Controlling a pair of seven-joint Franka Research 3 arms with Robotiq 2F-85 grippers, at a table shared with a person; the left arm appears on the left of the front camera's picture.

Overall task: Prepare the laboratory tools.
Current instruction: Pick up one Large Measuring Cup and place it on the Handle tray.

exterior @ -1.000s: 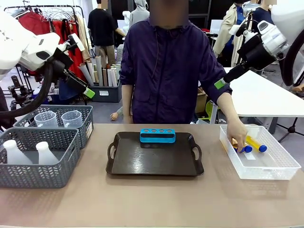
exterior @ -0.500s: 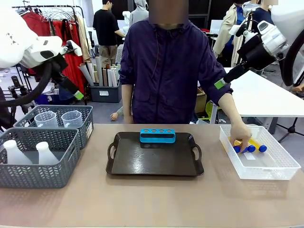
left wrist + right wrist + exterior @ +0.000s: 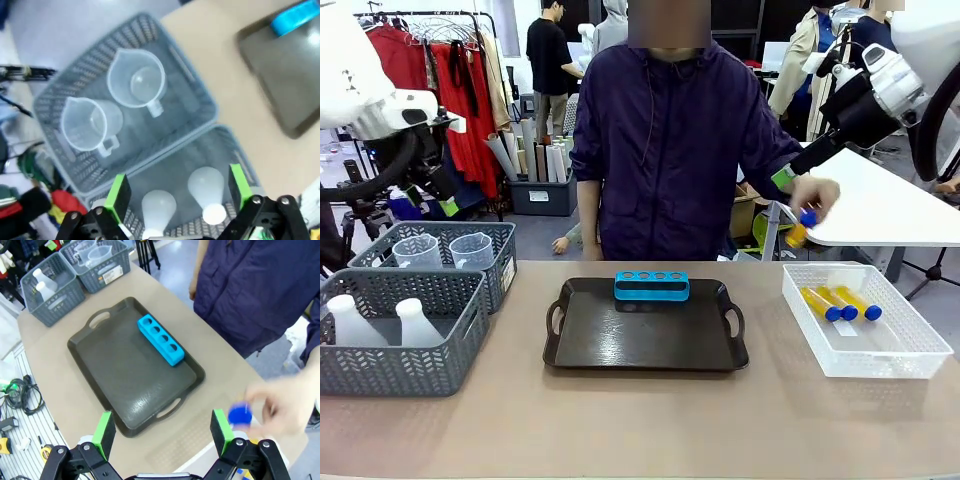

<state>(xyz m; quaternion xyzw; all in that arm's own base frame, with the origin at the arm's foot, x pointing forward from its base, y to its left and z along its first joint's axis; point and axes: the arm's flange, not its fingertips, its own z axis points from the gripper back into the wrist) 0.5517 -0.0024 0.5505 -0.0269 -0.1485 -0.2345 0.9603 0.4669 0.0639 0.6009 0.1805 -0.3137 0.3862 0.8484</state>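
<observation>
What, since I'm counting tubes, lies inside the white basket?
Three blue-capped tubes lie side by side in the white basket; its mesh near wall veils the floor's front strip.

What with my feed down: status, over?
Left gripper open over grey baskets, right gripper open over table's right side. Person's hand holds one tube aloft; three tubes in white basket, rack empty. Nothing blocking.

Both arms have glossy white rounded shells. The left arm (image 3: 365, 85) has a thick black cable (image 3: 382, 180) looped under the wrist, and the right arm (image 3: 900, 75) has a black wrist section. The left gripper (image 3: 178, 192) and right gripper (image 3: 162, 430) match: black linkage fingers, silver pivot screws, bright green pads (image 3: 104, 431). The person (image 3: 665, 150) wears a dark purple zip jacket with long sleeves and a high collar.
</observation>
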